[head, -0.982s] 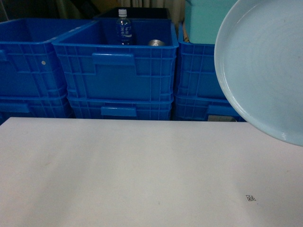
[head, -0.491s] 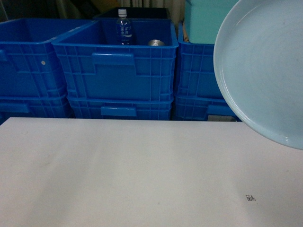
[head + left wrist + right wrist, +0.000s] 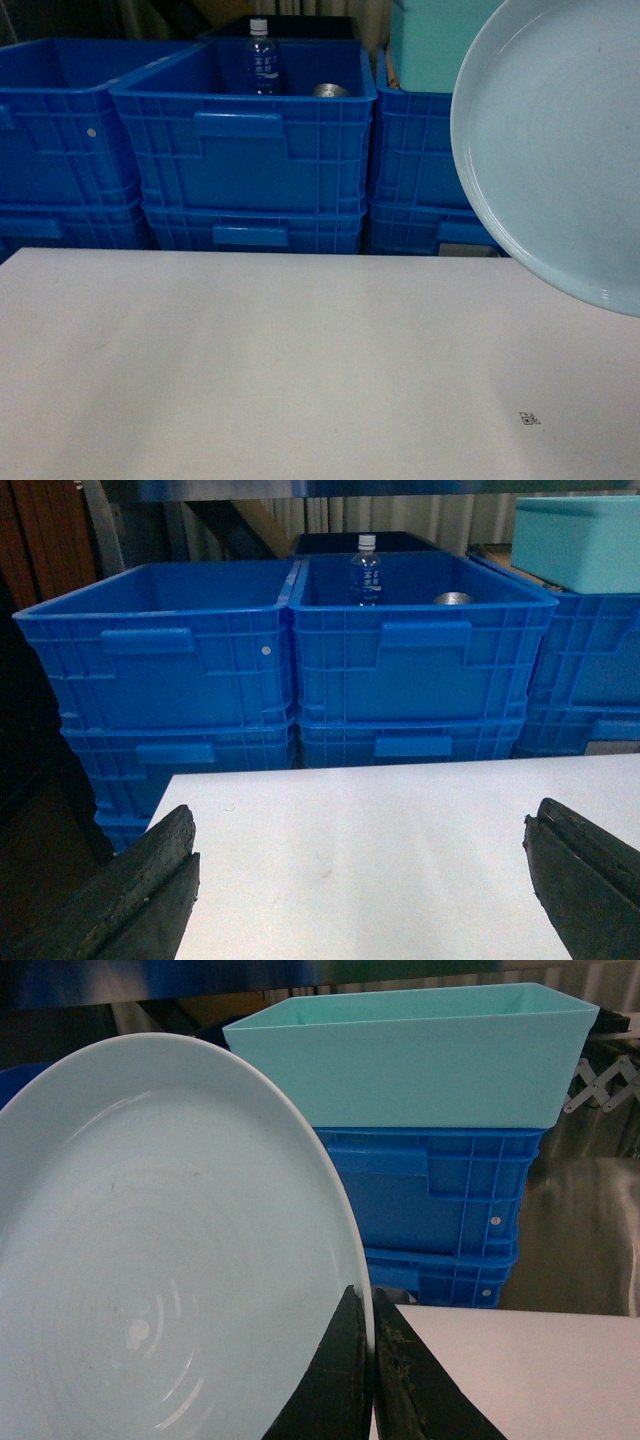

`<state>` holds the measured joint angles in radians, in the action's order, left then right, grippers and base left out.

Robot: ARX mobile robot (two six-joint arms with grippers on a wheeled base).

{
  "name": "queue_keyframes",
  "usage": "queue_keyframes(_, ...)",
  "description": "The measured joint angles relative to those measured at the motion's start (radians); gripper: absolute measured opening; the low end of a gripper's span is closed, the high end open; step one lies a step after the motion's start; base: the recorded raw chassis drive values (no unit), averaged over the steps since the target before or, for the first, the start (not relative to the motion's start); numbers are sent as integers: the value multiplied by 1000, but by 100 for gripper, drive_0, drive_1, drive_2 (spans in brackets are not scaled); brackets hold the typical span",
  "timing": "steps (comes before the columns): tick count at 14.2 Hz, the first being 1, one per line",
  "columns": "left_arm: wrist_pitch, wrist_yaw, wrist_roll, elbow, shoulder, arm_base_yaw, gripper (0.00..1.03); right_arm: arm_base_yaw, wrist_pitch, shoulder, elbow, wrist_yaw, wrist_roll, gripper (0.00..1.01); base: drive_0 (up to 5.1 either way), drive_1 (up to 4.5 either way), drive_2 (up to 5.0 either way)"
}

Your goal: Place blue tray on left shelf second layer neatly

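The right pincer [image 3: 370, 1360] is pinching the rim of the blue tray [image 3: 560, 150], its two dark fingers pressed together on the edge at the lower middle of the right wrist frame. The tray is tilting up on edge, lifted off the white table [image 3: 280, 360], and is filling the upper right of the head frame with its hollow face turned toward the camera. Behind it, a teal box [image 3: 420, 1060] is sitting on top of stacked blue crates [image 3: 245, 150] that are lining the far side of the table. A water bottle [image 3: 261, 55] is standing upright inside the middle crate at the upper centre of the head frame, with a small metal can [image 3: 329, 91] just beside it. The left pincer [image 3: 360, 880] is hanging spread wide above the table, its fingers at the two lower corners of the left wrist frame, holding nothing.
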<state>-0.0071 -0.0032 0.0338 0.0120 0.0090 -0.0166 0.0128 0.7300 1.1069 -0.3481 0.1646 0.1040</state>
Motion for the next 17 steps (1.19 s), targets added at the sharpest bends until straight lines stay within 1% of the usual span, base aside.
queue_keyframes(2,0,0,0,0,0,0,98,0,0,0,0,0,0,2,-35,-35,-35)
queue_keyframes(5,0,0,0,0,0,0,98,0,0,0,0,0,0,2,-186,-186,-186)
queue_keyframes(8,0,-1,0,0,0,0,98,0,2,0,1,6,0,2,258,-401,-401)
queue_keyframes(9,2,0,0,0,0,0,98,-1,-3,0,1,-2,0,2,300,-400,-400)
queue_keyframes(11,-1,-1,0,0,0,0,98,1,3,0,1,1,0,2,339,-400,-400)
queue_keyframes(17,-1,0,0,0,0,0,98,-1,0,3,1,0,0,2,327,-489,-298)
